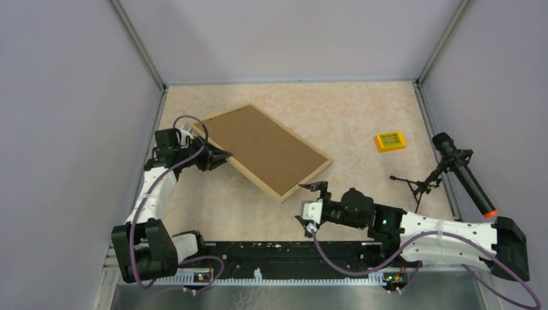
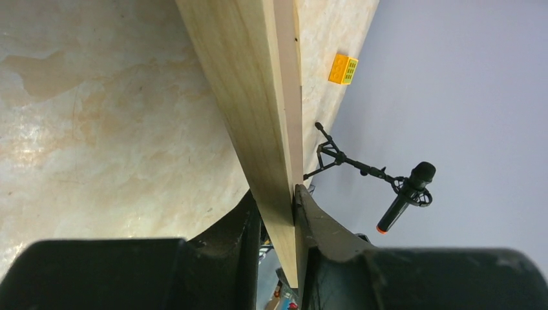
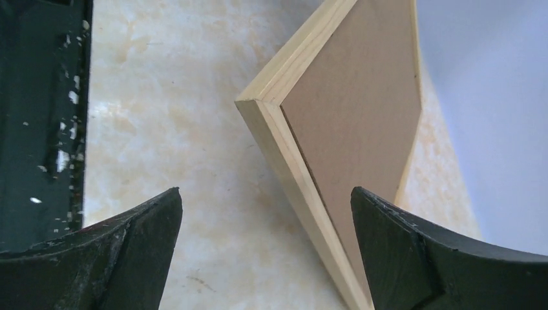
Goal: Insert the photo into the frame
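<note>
The frame [image 1: 265,150] of light wood is held raised, brown back up, slanting over the middle of the table. My left gripper [image 1: 220,157] is shut on its left edge; in the left wrist view the two fingers pinch the wooden rail [image 2: 278,213]. My right gripper [image 1: 313,201] is open beside the frame's near corner [image 3: 258,103], its fingers wide apart with nothing between them but table and the frame's rail. The photo is out of view.
A small yellow block [image 1: 390,141] lies at the right rear. A black microphone [image 1: 462,173] on a small tripod stands at the right edge. Grey walls close in the table on three sides; a black rail [image 1: 291,255] runs along the near edge.
</note>
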Tool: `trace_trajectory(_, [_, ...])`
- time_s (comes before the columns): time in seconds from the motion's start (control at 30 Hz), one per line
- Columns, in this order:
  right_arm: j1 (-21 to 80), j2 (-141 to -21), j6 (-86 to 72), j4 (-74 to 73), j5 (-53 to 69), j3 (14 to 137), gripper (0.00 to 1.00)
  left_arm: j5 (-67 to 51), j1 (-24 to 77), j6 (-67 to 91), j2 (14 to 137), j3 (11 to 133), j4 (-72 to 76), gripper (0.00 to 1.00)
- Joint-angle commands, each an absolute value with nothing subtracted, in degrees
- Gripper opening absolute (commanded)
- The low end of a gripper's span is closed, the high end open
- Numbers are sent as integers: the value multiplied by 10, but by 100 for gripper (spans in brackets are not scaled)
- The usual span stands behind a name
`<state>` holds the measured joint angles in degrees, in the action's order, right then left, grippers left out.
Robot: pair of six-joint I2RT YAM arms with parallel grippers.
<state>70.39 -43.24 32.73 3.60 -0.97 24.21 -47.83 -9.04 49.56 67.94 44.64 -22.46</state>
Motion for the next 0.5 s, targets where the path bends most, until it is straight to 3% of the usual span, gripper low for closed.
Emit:
trace_trajectory(0.0, [709,-485,438,208,-20,235,99,-485,-94,468,641,493,-243,0])
trace_trajectory(0.13, [713,-547,454,326,-52,222,97,-475,-94,473,641,513,-273,0])
trace_trajectory(0.27, [717,-601,448,399,-70,219,86,-472,-94,485,641,532,-293,0])
trace_trajectory(0.37, [725,-625,442,422,-94,221,66,-454,-94,491,640,545,-310,0])
trace_trajectory(0.47, [726,-632,418,439,-128,223,38,-442,-95,507,638,560,-330,0])
